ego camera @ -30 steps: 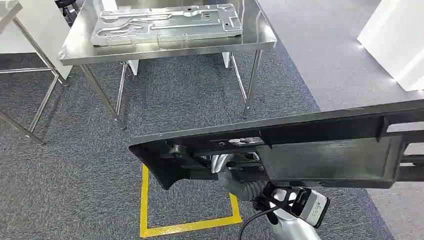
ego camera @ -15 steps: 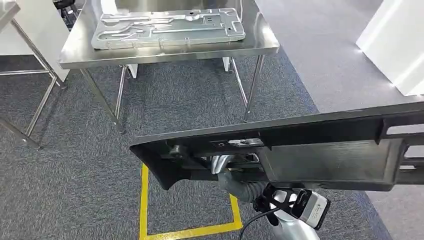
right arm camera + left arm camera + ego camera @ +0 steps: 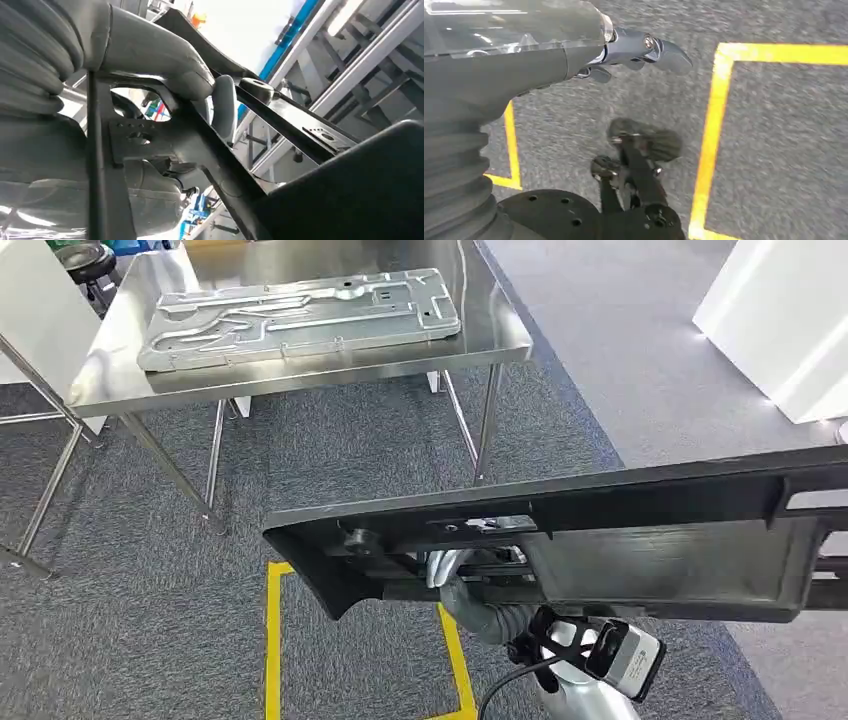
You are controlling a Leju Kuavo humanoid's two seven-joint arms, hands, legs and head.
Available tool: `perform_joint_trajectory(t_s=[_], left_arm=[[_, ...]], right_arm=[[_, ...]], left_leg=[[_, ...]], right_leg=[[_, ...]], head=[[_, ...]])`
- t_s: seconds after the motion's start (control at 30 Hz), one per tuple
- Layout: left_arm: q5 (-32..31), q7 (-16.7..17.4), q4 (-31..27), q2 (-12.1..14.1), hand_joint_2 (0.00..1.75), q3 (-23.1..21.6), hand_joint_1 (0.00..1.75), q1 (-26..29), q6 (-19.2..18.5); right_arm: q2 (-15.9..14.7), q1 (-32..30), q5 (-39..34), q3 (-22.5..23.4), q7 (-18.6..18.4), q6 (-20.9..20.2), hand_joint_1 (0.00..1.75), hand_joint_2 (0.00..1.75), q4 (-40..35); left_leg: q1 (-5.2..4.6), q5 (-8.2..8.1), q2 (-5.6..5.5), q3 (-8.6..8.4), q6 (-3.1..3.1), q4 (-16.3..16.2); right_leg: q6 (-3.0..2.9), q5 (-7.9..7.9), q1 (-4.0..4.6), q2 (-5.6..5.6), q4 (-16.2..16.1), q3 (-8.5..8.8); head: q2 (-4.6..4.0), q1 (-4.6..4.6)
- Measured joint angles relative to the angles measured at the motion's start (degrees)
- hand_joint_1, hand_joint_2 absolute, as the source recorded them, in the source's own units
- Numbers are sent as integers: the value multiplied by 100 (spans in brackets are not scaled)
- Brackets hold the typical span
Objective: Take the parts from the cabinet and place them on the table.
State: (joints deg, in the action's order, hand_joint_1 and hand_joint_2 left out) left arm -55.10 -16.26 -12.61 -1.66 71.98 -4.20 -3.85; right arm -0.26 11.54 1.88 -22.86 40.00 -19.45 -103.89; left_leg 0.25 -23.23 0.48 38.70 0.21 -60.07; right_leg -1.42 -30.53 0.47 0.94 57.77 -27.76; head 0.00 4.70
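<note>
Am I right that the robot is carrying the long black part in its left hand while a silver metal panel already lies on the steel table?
Not quite: the right hand grips the long black part, as the right wrist view shows. The left hand holds nothing. The silver metal panel does lie on the steel table.

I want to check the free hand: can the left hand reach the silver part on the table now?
Probably not: the left hand hangs low over the floor, and the silver part lies on the table beyond open carpet.
</note>
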Motion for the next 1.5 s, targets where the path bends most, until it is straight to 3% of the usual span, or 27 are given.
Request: perform_joint_trajectory(t_s=[0.07,0.13,0.17,0.23,0.3,0.33,0.37,0.4,0.43,0.47,0.5,0.6,0.67,0.7,0.8,0.83,0.87,0.9,1.0,1.17,1.2,1.23,1.27,1.4,1.43,1.47,1.5], left_arm=[[0,-13,0,0,175,4,0,3,9],[0,-17,0,2,175,4,0,-23,9],[0,-22,0,-2,175,4,0,-46,9],[-2,-26,0,0,175,4,0,-64,6],[-4,-26,0,0,175,4,0,-72,2],[-4,-26,0,0,175,4,0,-61,2],[-4,-26,0,0,175,4,0,-54,2],[-7,-26,0,0,175,4,0,-54,2],[-7,-26,0,-2,175,4,0,-52,0],[-9,-26,0,-2,175,4,0,-53,0],[-9,-26,0,-4,175,4,0,-36,0],[-11,-26,0,-9,175,7,0,-62,-2],[-9,-28,0,-4,175,6,0,-69,0],[-9,-28,0,-2,175,6,0,-81,0],[-4,-28,0,-2,175,6,0,-95,-11],[-4,-28,0,-2,175,7,0,-77,-11],[-4,-28,0,-2,175,7,0,-57,-11],[-4,-28,0,-2,175,6,0,-43,-11],[-4,-28,0,-2,175,7,0,-29,-11],[-4,-28,0,0,175,9,0,-19,-9],[-4,-28,0,0,175,11,0,-41,-11],[2,-26,0,0,175,11,0,-28,-4],[2,-26,0,-6,175,13,0,-40,0],[2,-26,0,-4,175,26,0,-55,0],[2,-26,0,-2,175,37,0,-46,0],[2,-26,0,-2,175,44,0,-40,0],[2,-26,0,-2,175,46,0,-39,0]], right_arm=[[0,-17,11,0,-2,0,175,175,15],[0,-5,9,4,-4,7,175,175,17],[0,-4,0,11,-5,9,175,175,20],[-2,16,0,39,-4,57,175,175,22],[-4,5,13,74,-4,103,175,175,42],[-4,6,15,83,-4,103,175,175,50],[-4,5,17,85,-7,103,175,175,57],[-4,5,17,87,-7,103,175,175,61],[-4,7,17,94,-7,101,175,175,66],[-4,7,17,98,-7,103,175,175,66],[-4,6,17,109,-7,101,175,175,72],[-7,0,53,127,-7,131,175,175,98],[0,15,151,129,-4,216,175,175,94],[0,18,177,131,-4,227,175,175,92],[0,-7,216,131,-4,280,175,175,101],[0,-30,216,131,-7,286,175,175,107],[2,-48,199,131,-7,284,175,175,114],[2,-62,184,131,-7,280,175,175,120],[2,-70,157,131,-4,282,175,175,131],[2,-70,149,131,-5,282,175,175,135],[2,-91,124,131,-4,282,175,175,149],[0,-130,98,131,-4,280,175,175,144],[-4,-145,53,138,-4,282,175,175,123],[-13,-188,13,166,-4,293,175,175,96],[-18,-203,13,168,-4,297,175,175,96],[-24,-206,13,170,-4,302,175,175,96],[-28,-206,13,170,-4,310,175,175,94]], left_leg=[[-29,-40,-31,-83,36,5],[-14,-75,-38,-206,119,57],[13,-78,-45,-290,146,106],[12,-143,-43,-379,200,127],[12,-247,-46,-454,205,127],[12,-302,-49,-509,204,127],[16,-358,-53,-580,200,127],[20,-425,-60,-672,190,127],[22,-504,-66,-784,172,127],[22,-570,-66,-869,152,128],[22,-625,-72,-865,130,151],[6,-669,-87,-1023,8,162],[1,-671,-86,-1043,-46,162],[14,-679,-78,-992,-58,-42],[26,-1093,-76,-254,-82,-1211],[30,-1263,-76,-35,-106,-1461],[30,-1273,-76,76,-103,-1486],[30,-1144,-75,74,-99,-1298],[24,-52,-39,-313,-5,85],[6,-36,-32,-308,5,86],[-32,-384,-22,-301,22,55],[-16,-223,-41,-366,108,109],[18,-224,-65,-528,161,158],[22,-320,-92,-600,215,162],[22,-355,-100,-637,211,162],[23,-393,-111,-684,203,162],[25,-439,-123,-755,188,162]], right_leg=[[83,-159,5,47,-16,77],[139,-73,14,43,135,143],[174,-50,-6,19,327,62],[224,-89,-28,-25,964,-328],[284,-563,-70,-29,1643,-892],[318,-757,-87,-34,1771,-1083],[324,-796,-99,-44,1708,-1166],[330,-663,-110,-56,1459,-1156],[314,-310,-117,-67,999,-1064],[282,99,-116,-77,580,-976],[235,662,-106,-113,207,-952],[134,635,-47,-96,114,-914],[55,615,-95,-106,31,-748],[23,584,-92,-138,-15,-649],[-27,438,-71,-215,-29,-493],[-28,386,-64,-212,-29,-438],[-26,339,-61,-213,-29,-377],[-19,287,-59,-213,-29,-308],[21,105,-60,-219,-32,-90],[31,87,-57,-217,-21,-46],[92,37,-47,-195,-21,-41],[177,43,-45,-190,60,31],[245,-31,-63,-161,232,33],[335,-634,-99,-124,1664,-945],[347,-641,-112,-124,1771,-1115],[353,-498,-126,-125,1641,-1153],[349,-186,-132,-124,1270,-1074]], head=[[0,2],[0,2],[0,2],[0,2],[0,2],[0,2],[0,2],[0,2],[0,2],[0,2],[0,0],[0,-13],[0,-2],[0,-7],[0,-4],[0,-4],[0,-4],[0,-4],[0,-4],[0,-6],[0,-4],[0,-4],[0,-4],[0,-4],[0,-4],[0,-4],[0,-4]])
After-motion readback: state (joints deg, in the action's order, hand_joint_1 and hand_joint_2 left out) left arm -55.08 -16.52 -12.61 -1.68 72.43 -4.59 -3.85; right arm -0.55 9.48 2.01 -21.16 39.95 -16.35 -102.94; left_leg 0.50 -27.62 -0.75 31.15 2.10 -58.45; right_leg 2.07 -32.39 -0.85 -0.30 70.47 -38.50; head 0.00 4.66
